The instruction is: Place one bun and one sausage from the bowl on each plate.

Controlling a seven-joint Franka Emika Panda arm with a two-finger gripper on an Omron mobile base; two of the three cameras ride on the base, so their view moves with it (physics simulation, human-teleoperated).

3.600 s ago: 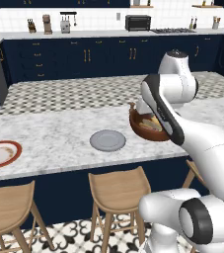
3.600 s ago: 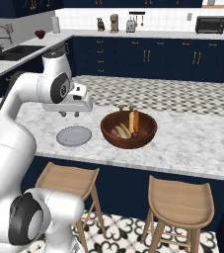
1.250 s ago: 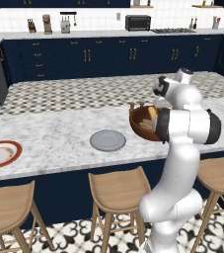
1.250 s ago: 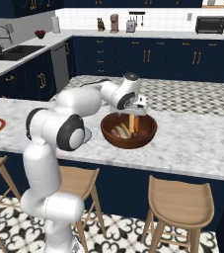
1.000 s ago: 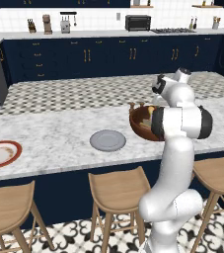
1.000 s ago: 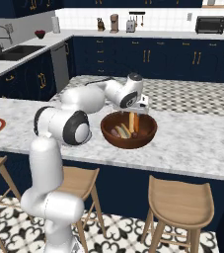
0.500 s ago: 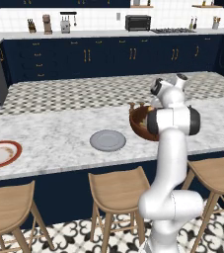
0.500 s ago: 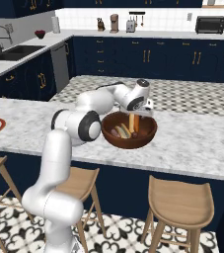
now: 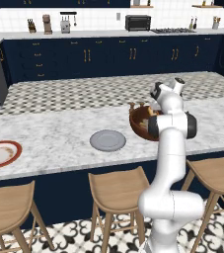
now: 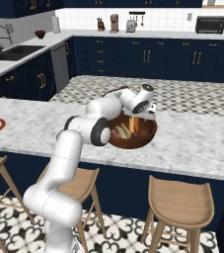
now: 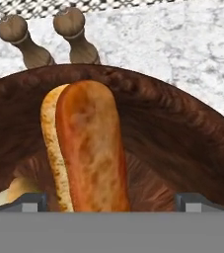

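— Two plates on the counter [image 9: 59, 141]: where?
— Grey plate [image 9: 107, 140] mid-counter toward the front edge; the orange-rimmed one [image 9: 1, 153] far left. The bowl [image 10: 144, 134] sits right of the grey plate.
— And the claw [image 10: 135, 123]?
— Lowered into the bowl, fingers spread apart either side of a bun [image 11: 91, 148], not touching it.

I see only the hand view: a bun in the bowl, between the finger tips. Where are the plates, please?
Observer: The grey plate lies on the counter, left of the bowl and apart from it, with nothing on it.
Operator: And the other plate?
Observer: The red-rimmed plate lies much farther left on the same counter.
Operator: Is the gripper inside the bowl?
Observer: Yes. In the right base view the gripper points down into the bowl.
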